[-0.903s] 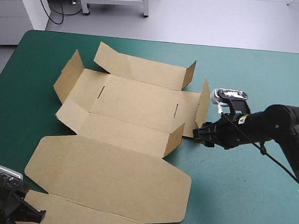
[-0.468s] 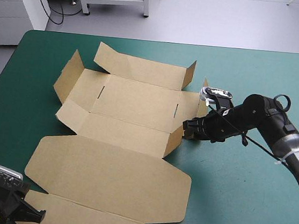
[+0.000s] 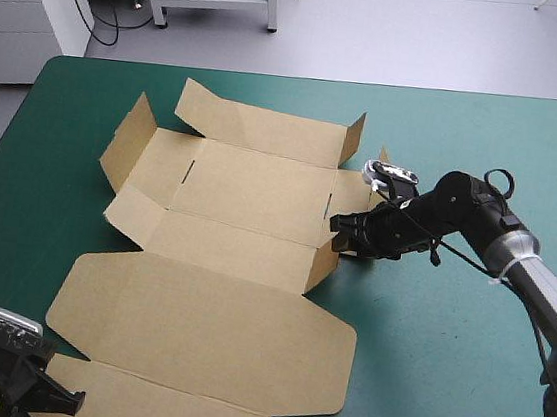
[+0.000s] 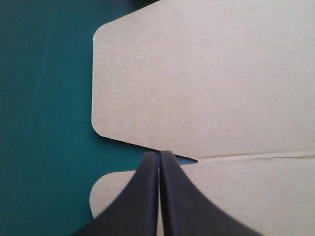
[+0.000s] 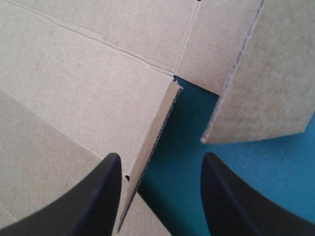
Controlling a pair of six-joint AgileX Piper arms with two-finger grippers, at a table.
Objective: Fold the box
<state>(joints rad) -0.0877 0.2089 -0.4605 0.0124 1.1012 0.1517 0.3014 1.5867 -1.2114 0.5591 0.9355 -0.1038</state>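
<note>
Right hand [image 3: 348,233] wide, black fingers [image 5: 96,196] well apart at right end of box [image 3: 250,190]. Small raised flap [image 5: 150,147] stands edge-on between them, raised end flap [image 5: 261,73] just ahead of other finger. Left hand [image 4: 159,164] pinched tight into one point, tip over rounded corner of lid [image 3: 204,331]. Brown box sprawls on teal-green worktop [image 3: 440,378], side walls half up, lid flat toward near edge.
</note>
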